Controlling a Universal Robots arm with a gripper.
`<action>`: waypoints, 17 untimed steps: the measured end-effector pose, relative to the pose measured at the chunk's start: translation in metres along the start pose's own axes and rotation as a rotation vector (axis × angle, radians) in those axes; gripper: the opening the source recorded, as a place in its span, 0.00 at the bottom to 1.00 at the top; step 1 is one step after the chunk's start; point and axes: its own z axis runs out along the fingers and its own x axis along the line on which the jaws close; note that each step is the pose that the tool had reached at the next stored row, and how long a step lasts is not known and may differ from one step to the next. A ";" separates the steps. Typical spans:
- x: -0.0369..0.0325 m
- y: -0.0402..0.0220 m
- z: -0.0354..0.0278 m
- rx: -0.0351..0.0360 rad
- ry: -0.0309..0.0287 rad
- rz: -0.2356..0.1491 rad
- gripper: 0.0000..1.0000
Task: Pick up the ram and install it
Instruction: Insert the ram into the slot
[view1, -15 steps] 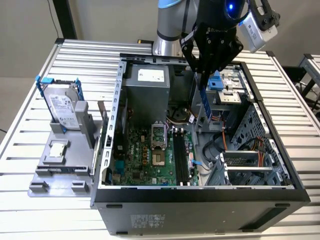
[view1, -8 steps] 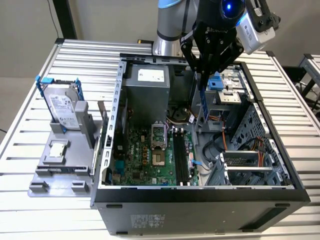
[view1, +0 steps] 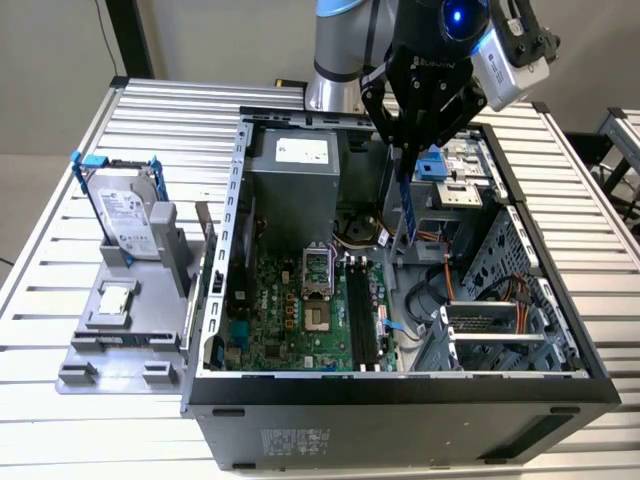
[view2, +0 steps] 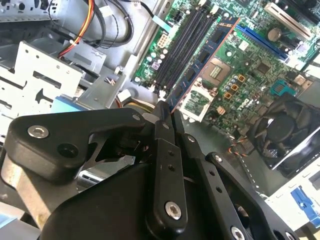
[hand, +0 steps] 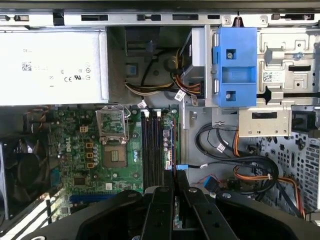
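My gripper (view1: 405, 150) hangs over the open computer case (view1: 230, 200) and is shut on the ram (view1: 408, 205), a thin board held upright on its edge. In the second wrist view the ram (view2: 205, 60) reaches out from the gripper (view2: 167, 112) as a long strip with dark chips. It ends above the motherboard's black slots (view2: 185, 45), beside the processor socket (view2: 215, 70). In the first wrist view the ram's thin edge (hand: 174, 172) shows at the gripper (hand: 175, 192), just to one side of the slots (hand: 152, 150). The slots (view1: 362, 310) lie below the ram.
A grey tray (view1: 80, 370) at the exterior view's left carries a hard drive in a blue-clipped frame (view1: 125, 215) and a small square silver chip (view1: 115, 300). Inside the case are the power supply (hand: 50, 65), a blue bracket (hand: 234, 65), loose cables (hand: 240, 160) and a fan (view2: 285, 130).
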 end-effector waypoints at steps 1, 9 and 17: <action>-0.0003 0.0000 0.0005 0.0000 -0.0001 0.000 0.00; -0.0017 0.0000 0.0068 -0.0001 -0.0033 0.001 0.00; -0.0020 -0.0001 0.0161 -0.0009 -0.0059 0.002 0.00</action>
